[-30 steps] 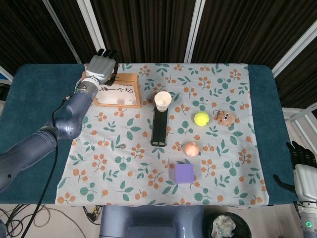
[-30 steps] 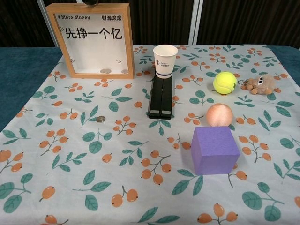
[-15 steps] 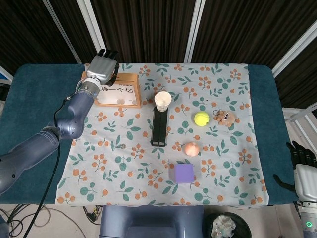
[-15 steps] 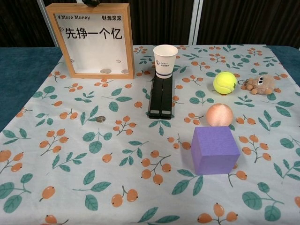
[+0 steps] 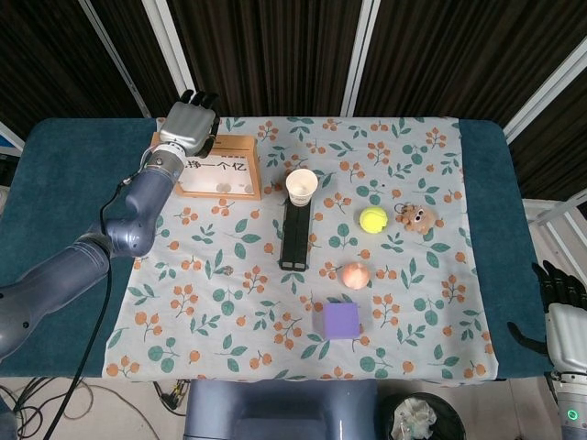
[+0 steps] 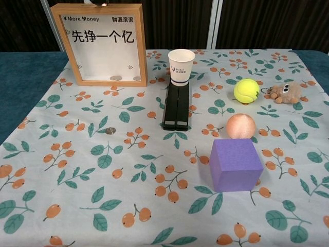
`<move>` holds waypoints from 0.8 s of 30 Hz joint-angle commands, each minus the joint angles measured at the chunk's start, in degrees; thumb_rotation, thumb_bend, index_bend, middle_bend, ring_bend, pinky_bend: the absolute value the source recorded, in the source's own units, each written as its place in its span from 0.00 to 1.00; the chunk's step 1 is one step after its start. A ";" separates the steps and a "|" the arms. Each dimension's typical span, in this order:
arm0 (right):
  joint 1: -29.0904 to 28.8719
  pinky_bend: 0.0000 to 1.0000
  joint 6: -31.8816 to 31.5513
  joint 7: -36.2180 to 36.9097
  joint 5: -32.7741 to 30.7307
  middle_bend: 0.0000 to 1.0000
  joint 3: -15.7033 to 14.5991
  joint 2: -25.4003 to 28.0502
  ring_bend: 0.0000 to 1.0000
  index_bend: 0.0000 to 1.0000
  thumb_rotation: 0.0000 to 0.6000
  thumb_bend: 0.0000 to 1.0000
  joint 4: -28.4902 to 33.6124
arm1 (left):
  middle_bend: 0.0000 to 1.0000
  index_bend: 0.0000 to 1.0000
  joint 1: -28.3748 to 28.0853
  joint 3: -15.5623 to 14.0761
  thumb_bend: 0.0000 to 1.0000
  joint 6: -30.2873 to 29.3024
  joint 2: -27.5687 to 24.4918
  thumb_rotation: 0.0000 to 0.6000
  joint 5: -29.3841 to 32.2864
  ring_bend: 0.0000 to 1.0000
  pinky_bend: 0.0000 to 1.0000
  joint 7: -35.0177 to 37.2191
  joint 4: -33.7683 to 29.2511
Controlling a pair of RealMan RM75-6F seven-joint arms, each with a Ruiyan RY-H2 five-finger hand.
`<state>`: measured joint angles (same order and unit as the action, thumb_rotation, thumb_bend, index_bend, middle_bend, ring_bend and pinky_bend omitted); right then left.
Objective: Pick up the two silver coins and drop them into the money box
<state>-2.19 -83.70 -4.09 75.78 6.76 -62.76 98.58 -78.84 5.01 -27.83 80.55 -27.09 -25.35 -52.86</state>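
Observation:
The wooden money box (image 5: 218,168) (image 6: 100,43) stands upright at the far left of the table, with two coins (image 6: 116,78) lying at its bottom behind the glass. One silver coin (image 6: 109,130) (image 5: 227,269) lies on the cloth in front of the box. My left hand (image 5: 188,122) hovers over the box's top edge with its back to the camera and its fingers pointing away. Whether it holds anything is hidden. Only a fingertip (image 6: 103,3) shows in the chest view. My right hand (image 5: 561,307) hangs off the table's right edge, fingers apart, holding nothing.
A paper cup (image 6: 181,66) stands on a black bar (image 6: 176,105) at the centre. To the right are a tennis ball (image 6: 247,90), a small plush toy (image 6: 287,92), a peach-coloured ball (image 6: 240,126) and a purple cube (image 6: 234,163).
The left hand stays over the box's top; in the chest view its fingertip shows a little less. Coins and other things have not moved.

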 commanded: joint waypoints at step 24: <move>-0.14 0.00 0.95 -1.47 -2.01 0.00 0.18 0.38 0.00 0.00 1.00 0.26 1.24 | 0.03 0.41 -0.35 1.14 0.24 -4.19 -1.60 1.00 0.30 0.00 0.00 -1.98 -3.30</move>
<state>-2.32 -82.80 -5.58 73.80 6.93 -62.39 99.80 -79.23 5.48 -31.16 79.73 -26.38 -27.72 -55.15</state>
